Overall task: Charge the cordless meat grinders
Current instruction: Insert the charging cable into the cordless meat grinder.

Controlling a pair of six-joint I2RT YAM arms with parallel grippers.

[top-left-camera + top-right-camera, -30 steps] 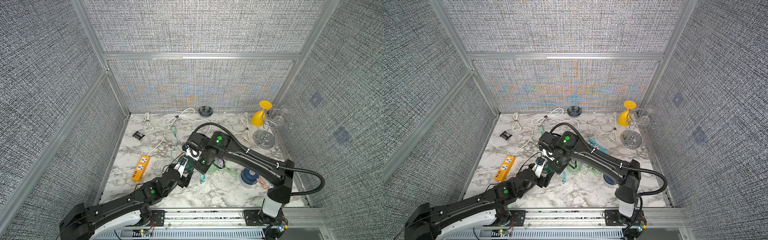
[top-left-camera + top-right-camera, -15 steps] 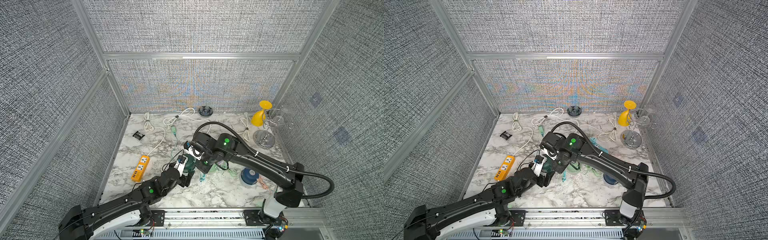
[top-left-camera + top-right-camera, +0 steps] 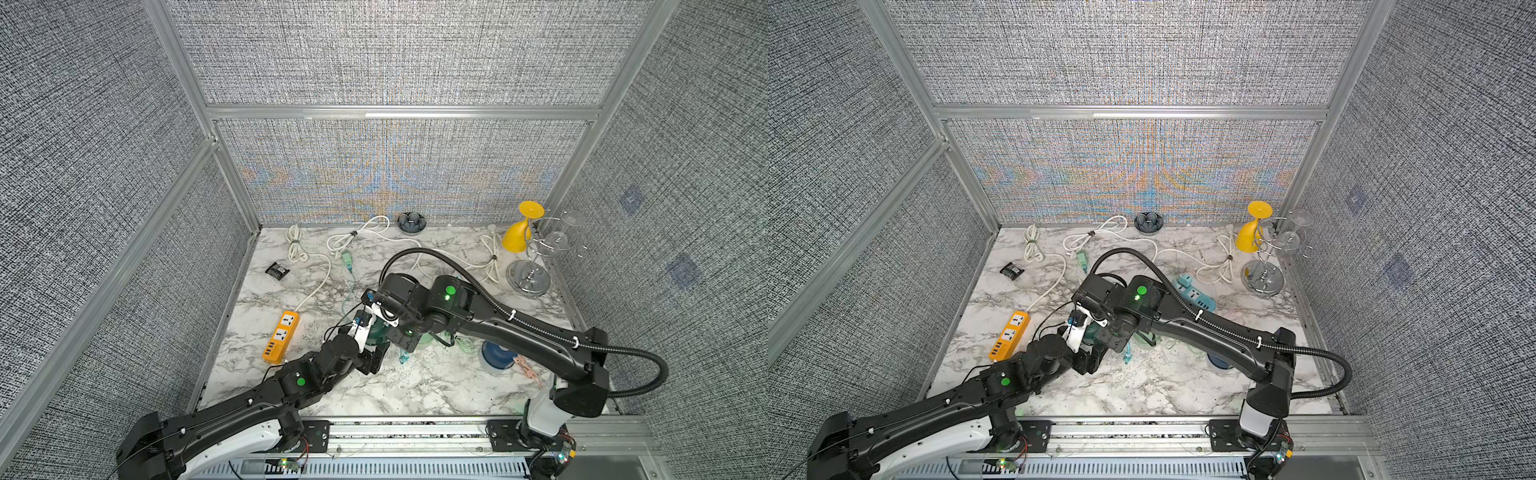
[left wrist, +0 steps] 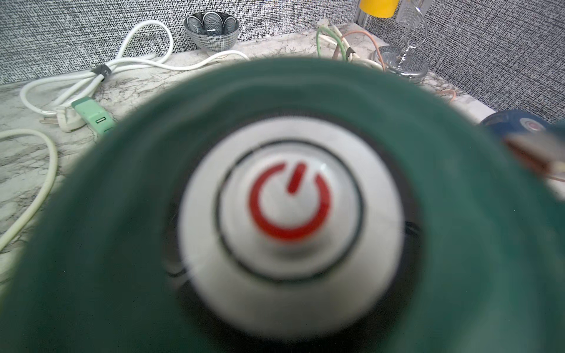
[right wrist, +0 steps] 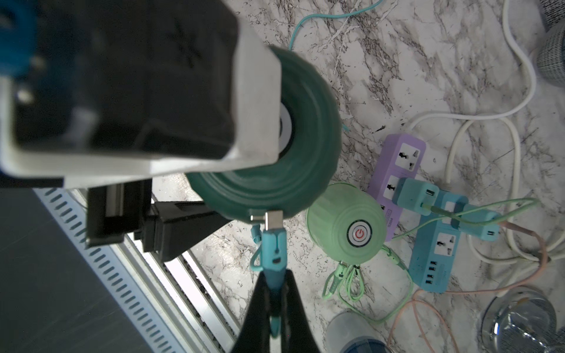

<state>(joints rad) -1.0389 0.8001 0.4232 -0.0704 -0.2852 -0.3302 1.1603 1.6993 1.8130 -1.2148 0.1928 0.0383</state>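
The dark green meat grinder [image 5: 305, 137] is held off the table roughly upright by my left gripper [image 3: 374, 349], one black finger [image 5: 183, 220] against its base. Its silver power button [image 4: 290, 207] fills the left wrist view. My right gripper [image 5: 276, 293] is shut on a teal charging plug [image 5: 273, 247], whose metal tip touches the grinder's side. The mint green grinder [image 5: 345, 226] lies beside it on the marble. The navy blue grinder [image 3: 496, 357] stands to the right, under my right arm.
An orange power strip [image 3: 281, 336] lies left of the grippers. Purple [image 5: 397, 171] and blue [image 5: 437, 244] power strips with chargers lie behind the mint grinder. White cords [image 3: 345, 239], a patterned bowl [image 3: 411, 221] and a glass rack [image 3: 528, 278] line the back.
My right wrist has turned slightly with the plug in it. The left arm keeps the dark green grinder almost still. Neither gripper has changed its grip.
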